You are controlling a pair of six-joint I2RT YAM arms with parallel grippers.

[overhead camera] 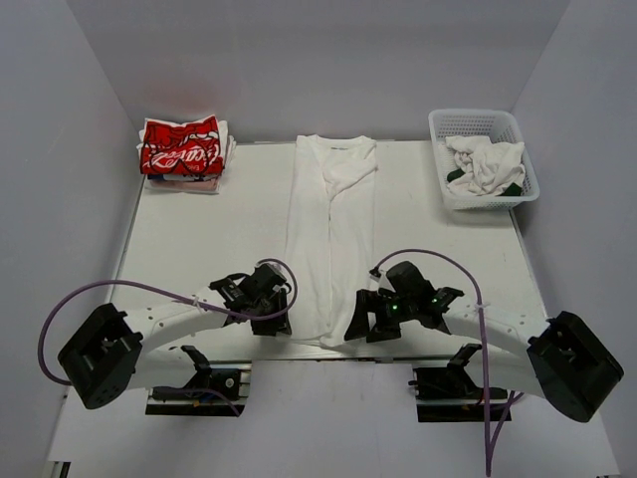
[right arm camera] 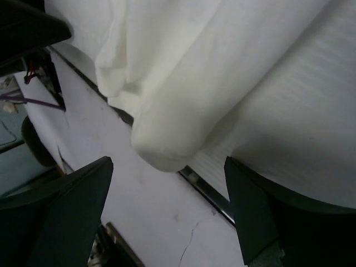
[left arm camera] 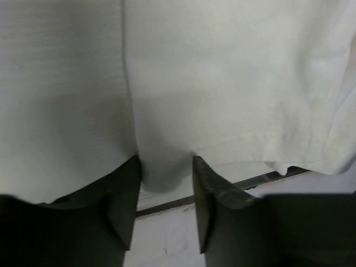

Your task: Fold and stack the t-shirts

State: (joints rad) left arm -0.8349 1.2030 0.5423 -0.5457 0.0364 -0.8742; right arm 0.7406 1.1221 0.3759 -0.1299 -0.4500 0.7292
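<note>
Rightward, basket [overhead camera: 471, 121] holds crumpled cloths [overhead camera: 486, 162].

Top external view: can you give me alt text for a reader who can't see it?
A white t-shirt, folded lengthwise into a long strip, lies centrally with the left pincer and right pincer at its near end. A folded stack topped by a red t-shirt sits far left; a white basket of crumpled cloth far right.
</note>
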